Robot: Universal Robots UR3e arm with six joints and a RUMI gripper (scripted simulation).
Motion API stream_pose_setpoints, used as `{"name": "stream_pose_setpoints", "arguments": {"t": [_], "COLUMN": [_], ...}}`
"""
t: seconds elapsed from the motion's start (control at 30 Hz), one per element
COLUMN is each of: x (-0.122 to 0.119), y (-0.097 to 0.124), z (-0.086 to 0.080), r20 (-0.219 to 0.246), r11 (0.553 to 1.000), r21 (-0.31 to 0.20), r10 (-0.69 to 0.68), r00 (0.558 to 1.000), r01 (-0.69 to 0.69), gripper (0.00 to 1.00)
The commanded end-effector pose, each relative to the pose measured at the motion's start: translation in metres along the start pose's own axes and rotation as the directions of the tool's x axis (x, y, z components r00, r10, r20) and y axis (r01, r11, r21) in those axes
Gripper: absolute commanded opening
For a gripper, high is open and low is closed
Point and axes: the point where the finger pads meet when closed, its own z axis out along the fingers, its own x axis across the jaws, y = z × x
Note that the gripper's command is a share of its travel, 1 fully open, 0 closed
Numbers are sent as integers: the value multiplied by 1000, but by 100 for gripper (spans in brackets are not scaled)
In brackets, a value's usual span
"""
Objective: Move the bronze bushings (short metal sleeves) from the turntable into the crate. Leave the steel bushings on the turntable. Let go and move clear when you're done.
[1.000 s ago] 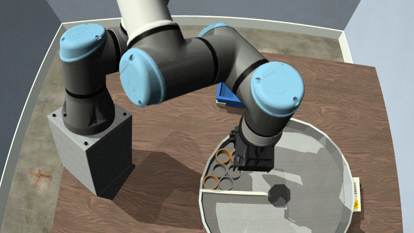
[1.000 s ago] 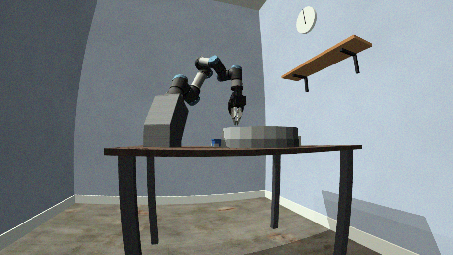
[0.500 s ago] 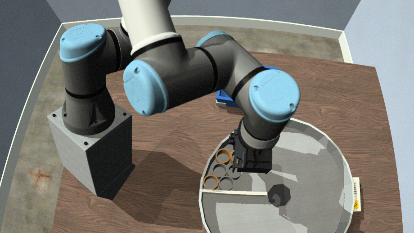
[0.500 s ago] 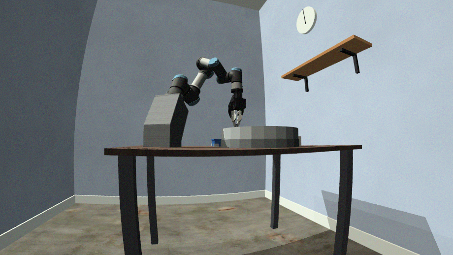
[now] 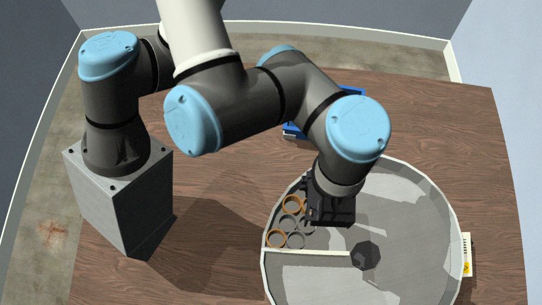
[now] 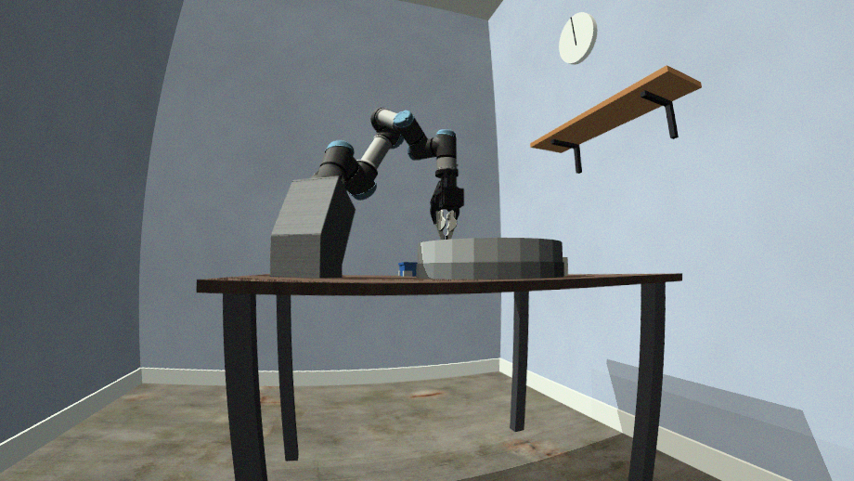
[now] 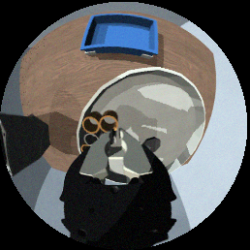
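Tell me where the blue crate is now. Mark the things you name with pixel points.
In the wrist view, the blue crate (image 5: 296, 131) (image 6: 407, 267) (image 7: 121, 38) sits on the table at the top, just beyond the turntable's rim (image 5: 458, 227) (image 6: 489, 251) (image 7: 203, 113).

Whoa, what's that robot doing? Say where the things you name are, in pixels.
The robot arm is working on moving the bronze rings (image 5: 276, 229) (image 7: 90, 132) from the turntable (image 5: 362, 296) (image 6: 489, 251) (image 7: 188, 102) into the blue crate (image 5: 352, 89) (image 6: 407, 265) (image 7: 121, 39). Its gripper (image 6: 446, 236) (image 7: 116, 129) is low over the turntable, nearly shut, and doesn't seem to hold anything. Three bronze rings are there, next to gray steel ones (image 5: 296, 248) that should stay. No rings show in the crate.
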Motion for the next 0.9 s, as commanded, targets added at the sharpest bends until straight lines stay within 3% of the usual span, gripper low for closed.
{"name": "stream_pose_setpoints", "arguments": {"t": [0.0,0.87], "x": [1,1], "y": [0,0], "z": [-1,5], "r20": [-2,-2], "r11": [1000,1000], "r21": [-1,-1], "r10": [-1,-1], "r00": [1000,1000], "r01": [1,1], "gripper": [5,5]}}
